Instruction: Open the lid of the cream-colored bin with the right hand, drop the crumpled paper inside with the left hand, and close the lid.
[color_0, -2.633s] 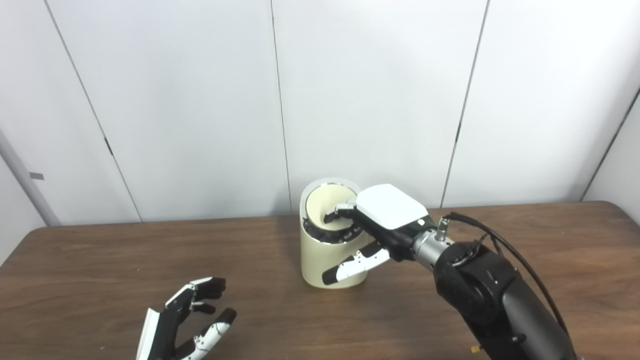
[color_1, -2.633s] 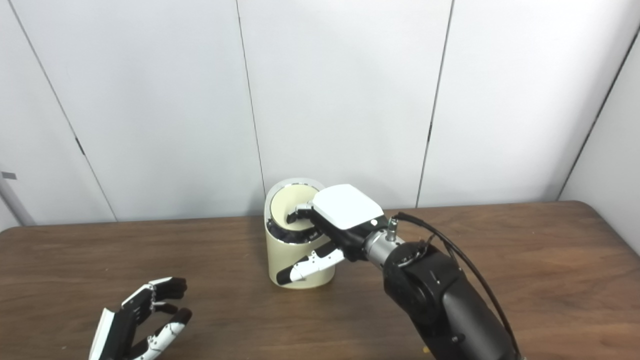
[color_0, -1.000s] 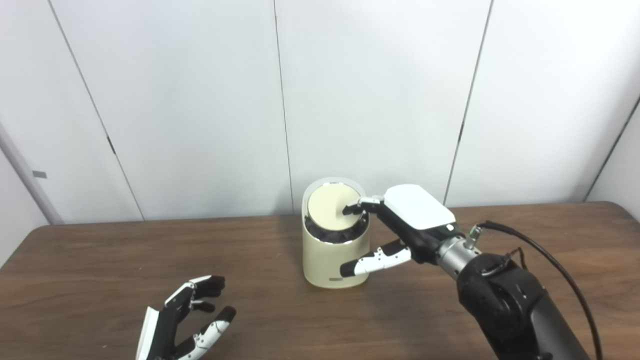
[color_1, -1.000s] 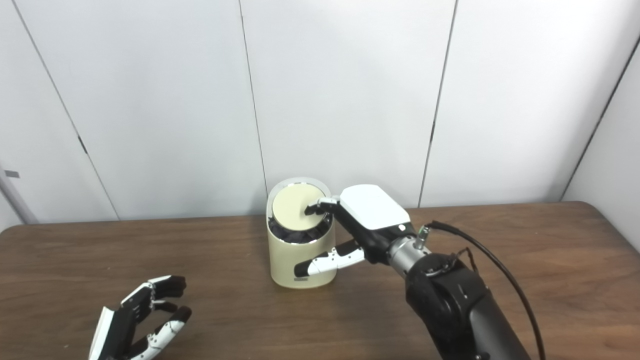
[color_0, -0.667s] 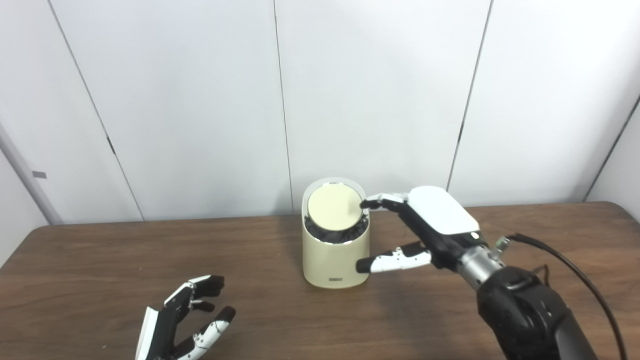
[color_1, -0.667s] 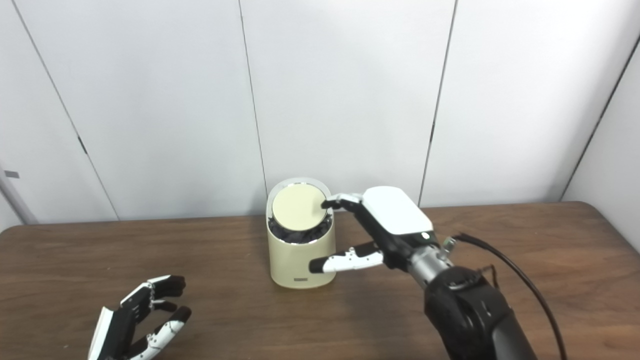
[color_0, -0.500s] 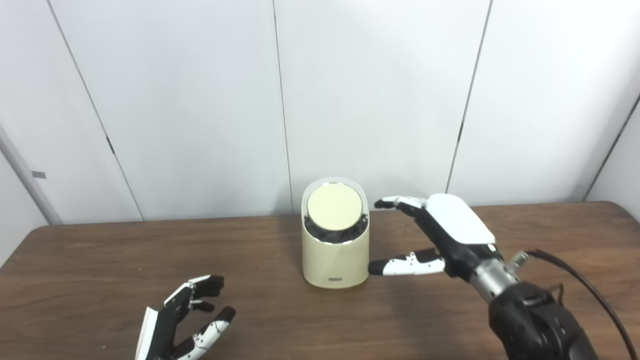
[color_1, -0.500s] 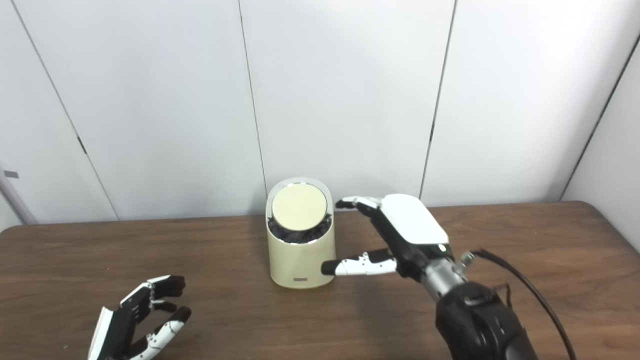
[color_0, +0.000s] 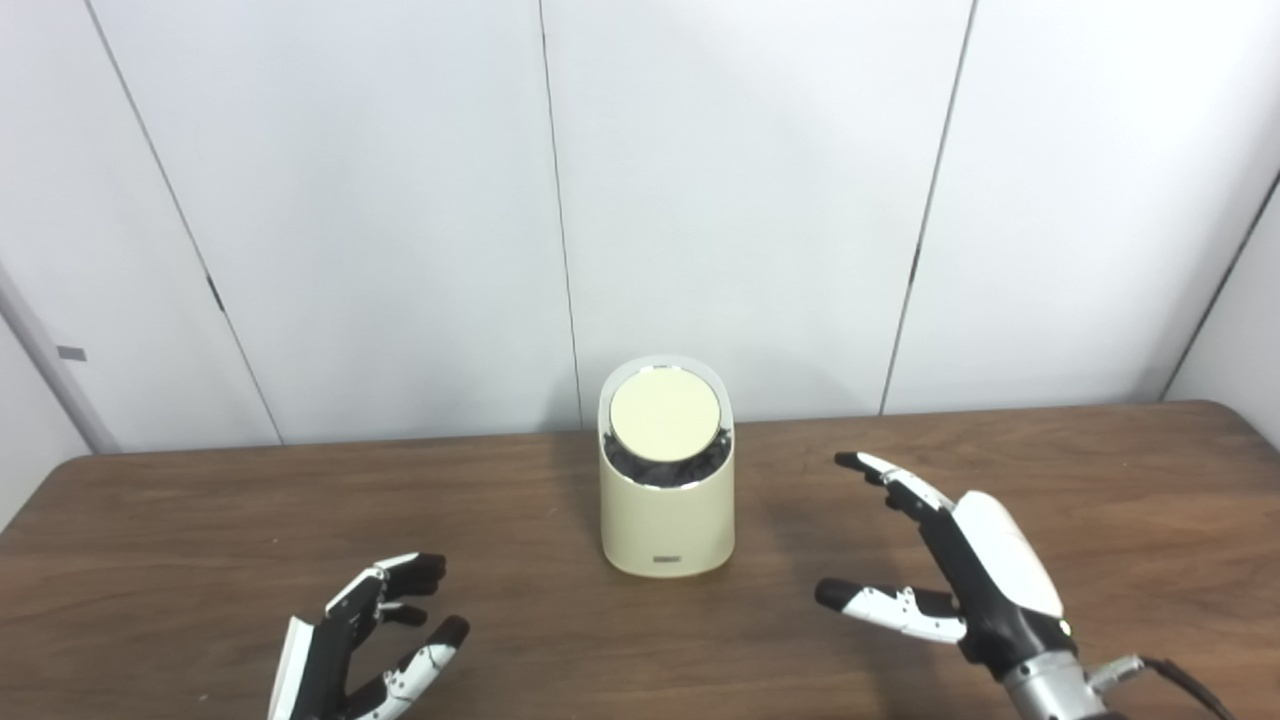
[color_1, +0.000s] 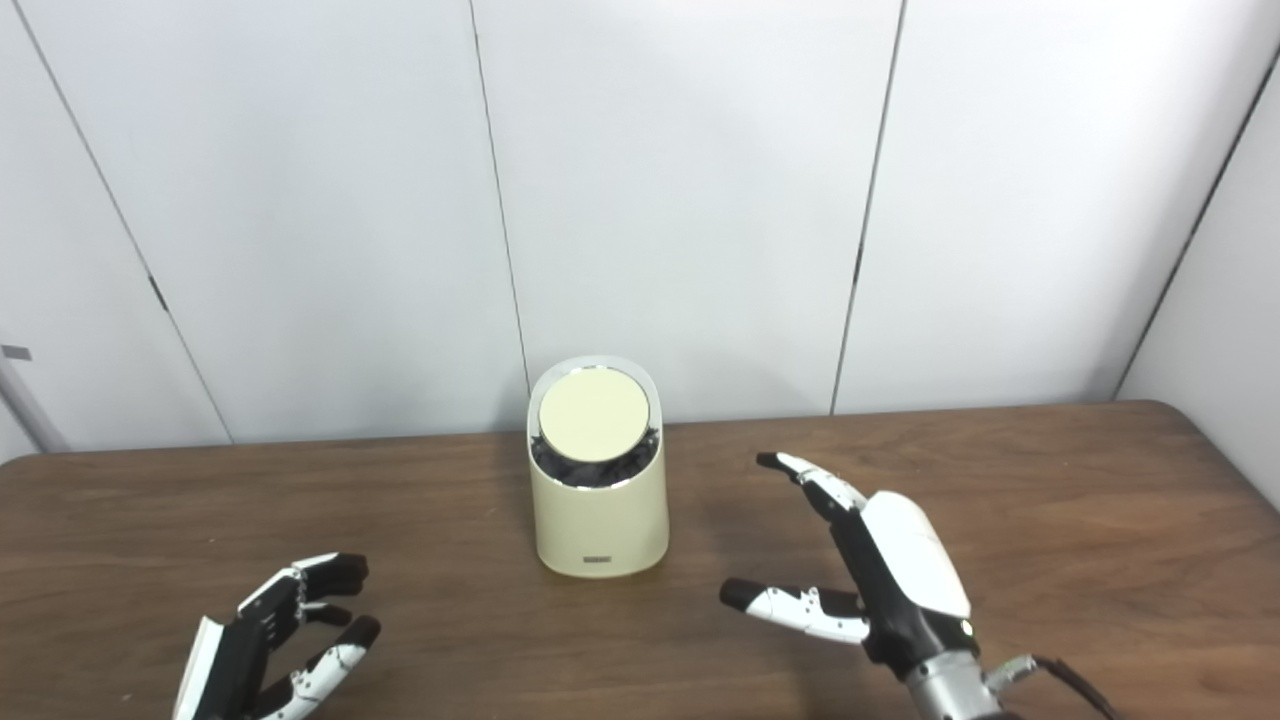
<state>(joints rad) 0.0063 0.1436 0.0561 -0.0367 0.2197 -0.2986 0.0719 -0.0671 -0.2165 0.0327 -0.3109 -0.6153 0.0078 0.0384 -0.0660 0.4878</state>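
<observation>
The cream-colored bin (color_0: 666, 510) stands upright at the middle of the brown table, near the back wall. Its round lid (color_0: 665, 416) sits over the opening and tilts toward me, with a dark gap below its front edge. My right hand (color_0: 960, 570) hovers open to the bin's right and nearer to me, fingers spread, apart from the bin and holding nothing. My left hand (color_0: 352, 655) rests open at the front left, palm facing right with fingers loosely curled, and it is empty. No crumpled paper shows anywhere in view.
The brown wooden table (color_0: 200, 540) runs the full width of the view. White wall panels (color_0: 400, 200) stand right behind its back edge. The table's right corner (color_0: 1240, 420) curves off at the far right.
My right hand has let go of the lid and drawn back to the right and toward me, away from the bin. The lid has swung over the opening. The left hand has not moved.
</observation>
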